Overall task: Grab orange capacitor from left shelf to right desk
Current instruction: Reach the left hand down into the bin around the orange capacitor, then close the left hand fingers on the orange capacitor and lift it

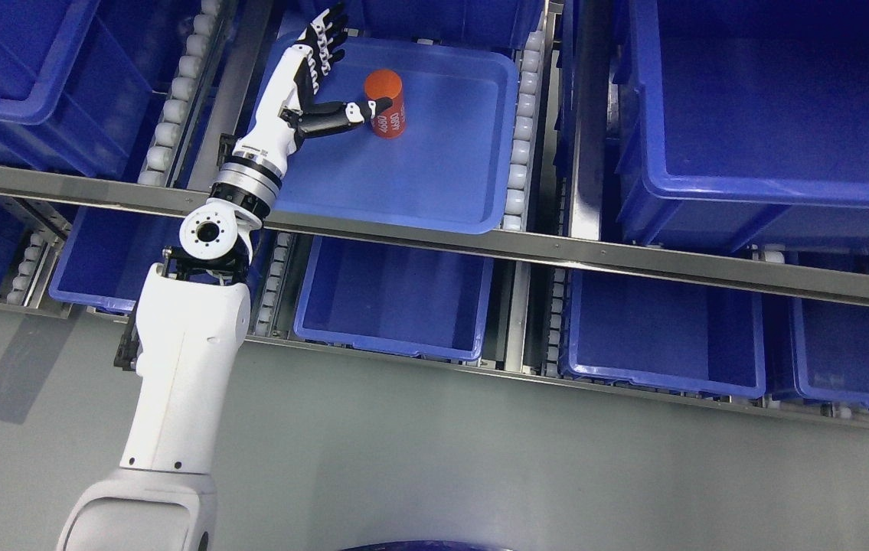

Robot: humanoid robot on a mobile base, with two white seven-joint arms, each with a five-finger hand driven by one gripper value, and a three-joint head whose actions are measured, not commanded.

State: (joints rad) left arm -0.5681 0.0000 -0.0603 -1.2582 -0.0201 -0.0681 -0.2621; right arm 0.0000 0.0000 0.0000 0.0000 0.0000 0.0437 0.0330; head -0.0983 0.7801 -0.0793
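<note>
Left robot hand (311, 76) reaching beside the orange capacitor (386, 104) in a shelf tray.

The capacitor is standing upright in the shallow blue tray (434, 176) on the upper shelf (526, 249), toward the tray's back middle. White lettering is running down its side, too small to read with certainty. The left robot hand is lying open, four fingers (327, 38) spreading toward the tray's far rim, while the thumb (346, 116) is stretching sideways across the capacitor's front without enclosing it. Deeper blue bins (396, 298) are sitting around and below.
</note>
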